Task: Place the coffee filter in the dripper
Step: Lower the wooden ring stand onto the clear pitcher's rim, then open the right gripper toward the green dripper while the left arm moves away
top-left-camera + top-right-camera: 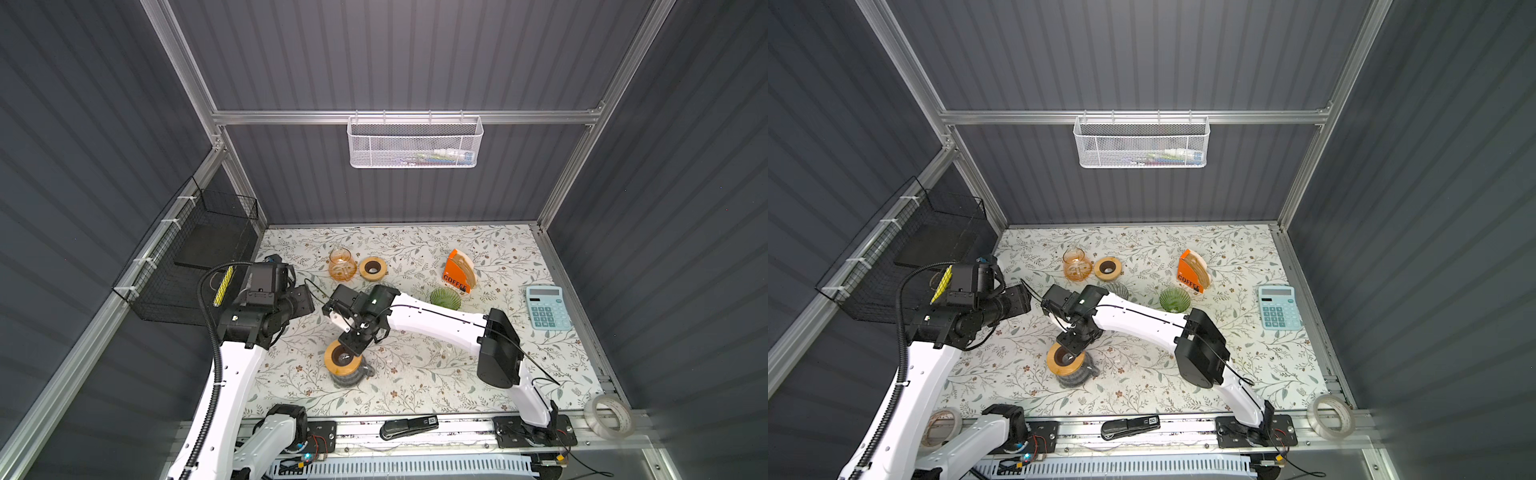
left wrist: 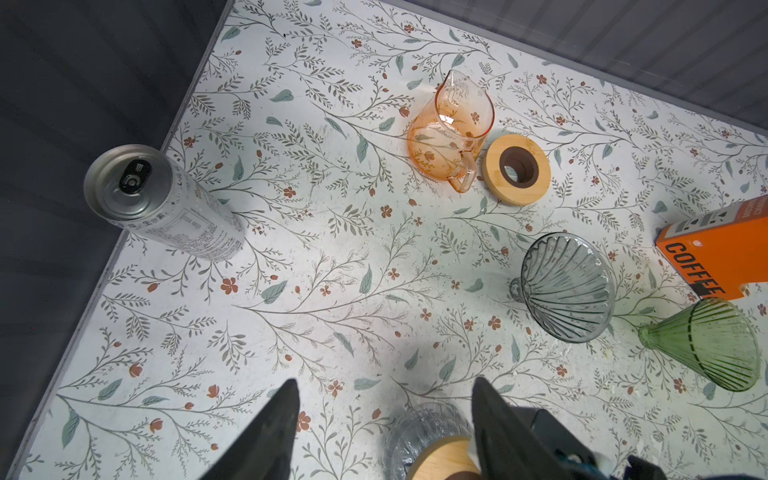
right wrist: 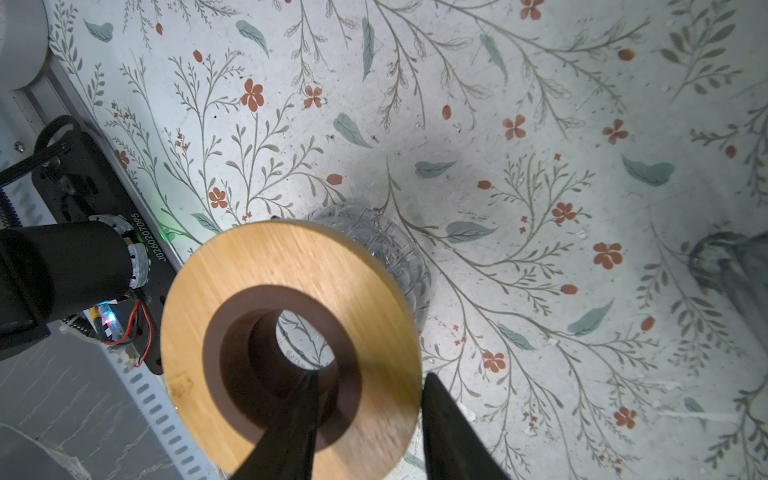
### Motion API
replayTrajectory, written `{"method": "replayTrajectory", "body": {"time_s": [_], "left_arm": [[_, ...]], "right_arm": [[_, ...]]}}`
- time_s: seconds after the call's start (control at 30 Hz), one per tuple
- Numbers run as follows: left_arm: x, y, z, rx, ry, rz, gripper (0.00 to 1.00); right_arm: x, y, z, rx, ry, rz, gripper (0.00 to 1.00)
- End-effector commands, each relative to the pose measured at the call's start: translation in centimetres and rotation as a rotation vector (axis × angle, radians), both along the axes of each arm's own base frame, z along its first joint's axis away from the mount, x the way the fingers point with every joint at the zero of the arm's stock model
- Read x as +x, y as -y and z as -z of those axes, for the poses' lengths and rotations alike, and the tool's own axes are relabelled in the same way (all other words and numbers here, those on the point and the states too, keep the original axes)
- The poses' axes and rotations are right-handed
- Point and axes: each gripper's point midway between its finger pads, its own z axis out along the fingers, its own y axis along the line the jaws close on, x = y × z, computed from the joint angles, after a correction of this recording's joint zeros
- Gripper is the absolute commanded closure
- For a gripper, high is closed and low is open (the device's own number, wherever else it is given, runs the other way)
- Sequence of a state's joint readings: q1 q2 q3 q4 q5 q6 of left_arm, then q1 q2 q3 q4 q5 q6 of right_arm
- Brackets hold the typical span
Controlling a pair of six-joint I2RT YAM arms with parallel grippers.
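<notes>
**A:** Right wrist view first. What could go wrong from here?

**B:** The right gripper (image 3: 372, 376) sits astride the wooden ring (image 3: 291, 266) on top of the glass jug (image 3: 386, 249). One finger is down the ring's hole and the other is outside its rim. If the arm pulls off sideways, I'd expect the inner finger to hook the ring and drag it off, or tip the jug.

**A:** Is it squeezing the ring?

**B:** I cannot tell. The jaws stand partly apart with the ring's wall between them, but nothing shows whether they press on it.

**A:** And the left gripper (image 2: 384, 384)?

**B:** Spread wide with nothing between its fingers, hovering high over the table (image 2: 332, 249), well away from that jug.

**A:** Where is the filter?

**B:** Among the paper filters (image 1: 465, 266) standing in the orange box (image 1: 453, 276) toward the back, well apart from both grippers. The grey dripper (image 2: 567, 286) and the green dripper (image 2: 706, 345) seem to stand on their narrow ends near the box, neither on a ring.

**A:** Any other risks?

**B:** The paper is thin, so a pinch may lift several sheets or none. A dripper standing on its narrow end could also tip over when nudged.
</notes>
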State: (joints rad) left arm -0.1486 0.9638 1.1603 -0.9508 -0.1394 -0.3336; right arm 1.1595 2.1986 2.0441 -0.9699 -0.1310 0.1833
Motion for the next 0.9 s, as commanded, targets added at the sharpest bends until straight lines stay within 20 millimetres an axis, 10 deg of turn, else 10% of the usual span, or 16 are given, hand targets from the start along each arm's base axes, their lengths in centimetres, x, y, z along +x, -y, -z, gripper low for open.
{"method": "replayTrajectory", "body": {"time_s": [0.0, 0.87], "left_arm": [[-0.6, -0.3, -0.4, 0.011, 0.003, -0.001, 0.34], [-0.4, -0.1, -0.8, -0.005, 0.014, -0.002, 0.33]], "right_arm": [[-0.2, -0.3, 0.1, -0.009, 0.000, 0.004, 0.57], [-0.5, 1.4, -1.0, -0.038, 0.052, 0.014, 0.56]]}}
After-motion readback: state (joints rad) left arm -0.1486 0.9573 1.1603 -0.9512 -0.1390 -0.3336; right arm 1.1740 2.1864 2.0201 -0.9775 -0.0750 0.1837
